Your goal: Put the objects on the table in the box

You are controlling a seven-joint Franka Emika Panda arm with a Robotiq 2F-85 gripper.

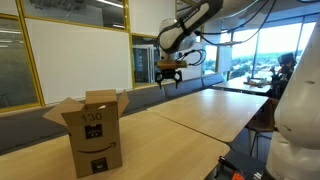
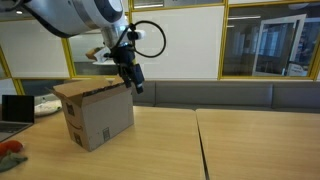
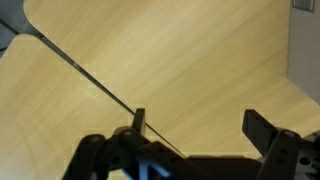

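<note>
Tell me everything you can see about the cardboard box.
The box is a tall brown cardboard carton, standing upright with its top flaps open and splayed outward. One side bears black handwriting above a black curved-arrow logo. It rests on the light wood table, and nothing else touches it. Its inside is not visible.

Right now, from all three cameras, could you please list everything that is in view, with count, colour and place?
box: one, brown cardboard, flaps open, standing on the table
table: light wood, its tops meeting at a seam
laptop: one, dark, beside the box at the picture's edge
white item: one, near the laptop, too blurred to name
orange item: one, on the table at the picture's edge, too small to name
arm: one, pale grey, overhead
gripper: one, black, open, empty, above the table
</note>
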